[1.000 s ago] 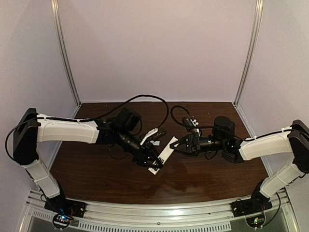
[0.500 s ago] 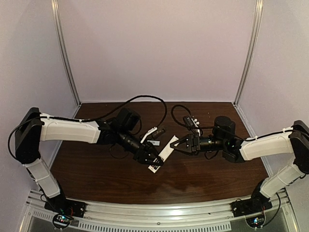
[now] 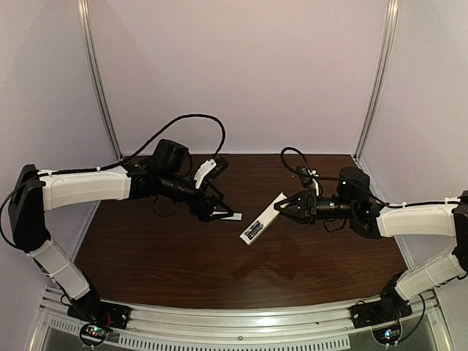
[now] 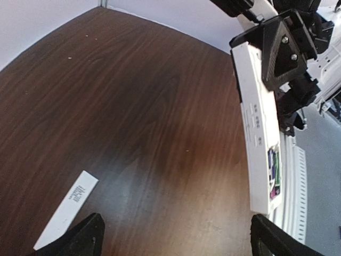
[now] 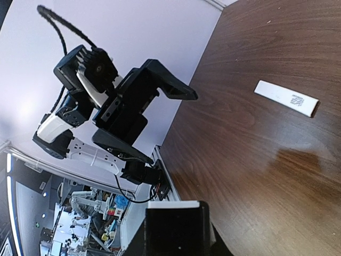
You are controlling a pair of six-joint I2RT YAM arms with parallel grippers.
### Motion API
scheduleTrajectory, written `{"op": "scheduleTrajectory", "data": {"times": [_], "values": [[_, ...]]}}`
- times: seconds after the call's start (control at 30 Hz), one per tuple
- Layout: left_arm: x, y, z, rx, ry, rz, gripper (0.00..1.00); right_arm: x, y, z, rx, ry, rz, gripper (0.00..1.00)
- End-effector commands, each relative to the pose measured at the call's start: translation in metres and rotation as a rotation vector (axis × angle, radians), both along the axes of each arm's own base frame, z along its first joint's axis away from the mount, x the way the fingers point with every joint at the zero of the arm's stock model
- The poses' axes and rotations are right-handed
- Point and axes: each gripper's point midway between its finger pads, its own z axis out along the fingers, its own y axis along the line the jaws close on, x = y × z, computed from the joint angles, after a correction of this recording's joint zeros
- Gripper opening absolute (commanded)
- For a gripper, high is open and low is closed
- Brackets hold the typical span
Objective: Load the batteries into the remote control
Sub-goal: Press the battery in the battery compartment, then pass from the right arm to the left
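Remote control (image 3: 262,220), a slim white rectangular plastic bar, is clamped at one end by the right tool (image 3: 289,207). Its jaws are closed on the bar's edges and hold it slantwise near the middle of the dark wooden surface (image 3: 183,256). A soft shadow beneath suggests the bar hangs clear of the wood. From the right wrist one black finger and a sliver of the white bar show.

At the bar's free end, the one pointing away from that tool, the compartment is uncovered. Inside are the batteries (image 4: 273,172), seen as small dark bluish-purple cylinders with a touch of green. They look seated side by side, though the view is too small for me to count them with certainty.

The left tool (image 4: 180,240) hangs close to the bar, just left of the middle of the surface. Its fingers are spread wide and there is nothing between them.

Below it lies a thin flat white strip (image 4: 66,209) with a small printed label. It rests flat on the wood, near that tool but not touched by it.

By my reckoning the loading itself looks done or nearly so. If the strip is the compartment's cover, fitting it back is what remains.

Counting up, there are two arms, two tools, one remote control and one strip. There are probably two batteries, and I see no loose ones on the surface.
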Motion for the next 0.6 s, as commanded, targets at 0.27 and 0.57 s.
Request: {"op": "scheduleTrajectory", "data": {"times": [0.27, 0.57], "values": [[0.074, 0.014, -0.082, 0.513, -0.293, -0.055, 0.89, 0.028, -0.055, -0.024, -0.091, 0.022, -0.161, 0.0], [0.095, -0.003, -0.132, 0.592, -0.335, -0.173, 0.81, 0.033, -0.068, -0.039, -0.111, 0.057, -0.19, 0.0]]}}
